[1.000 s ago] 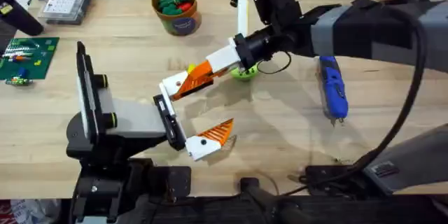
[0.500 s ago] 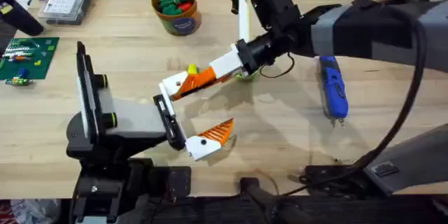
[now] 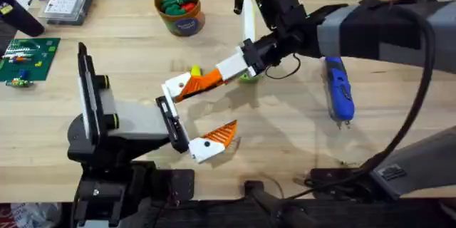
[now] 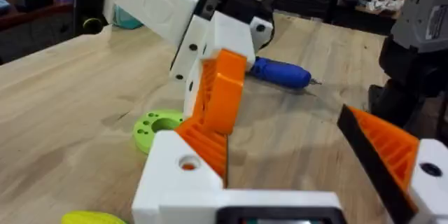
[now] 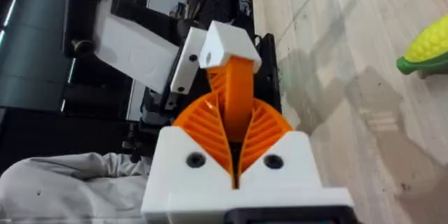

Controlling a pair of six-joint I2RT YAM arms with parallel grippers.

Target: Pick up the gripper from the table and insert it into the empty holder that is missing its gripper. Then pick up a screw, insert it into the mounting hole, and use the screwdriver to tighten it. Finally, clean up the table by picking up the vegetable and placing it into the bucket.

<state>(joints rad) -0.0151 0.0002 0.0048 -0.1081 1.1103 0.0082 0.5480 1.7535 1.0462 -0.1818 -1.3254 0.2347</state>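
The loose gripper finger (image 3: 187, 85), white with an orange ribbed pad, is held above the table's middle, clamped between the closed pads of the right gripper (image 3: 206, 79). In the right wrist view the finger's orange pad (image 5: 233, 98) is seen pinched between the two orange pads, its white end pointing at the left arm's mount. Whether that white end is already seated in the holder cannot be made out; in the overhead view it lies just beside the left gripper's (image 3: 187, 121) black mounting plate. The left gripper is seen wide open, with one fitted finger (image 3: 214, 141) on the near side. In the left wrist view the held finger (image 4: 217, 94) is seen at the white block on the far side.

The blue screwdriver (image 3: 338, 87) lies on the table under the right arm, partly covered by it. A green disc (image 4: 158, 127) is mostly hidden beneath the right gripper in the overhead view. A yellow vegetable (image 5: 428, 49), apparently corn, is cut off at the frame edge. The brown bucket (image 3: 179, 7) stands at the far side, holding red and green pieces.

Compared with a second ago, the right gripper has been shifted slightly toward the near side, covering more of the green disc.
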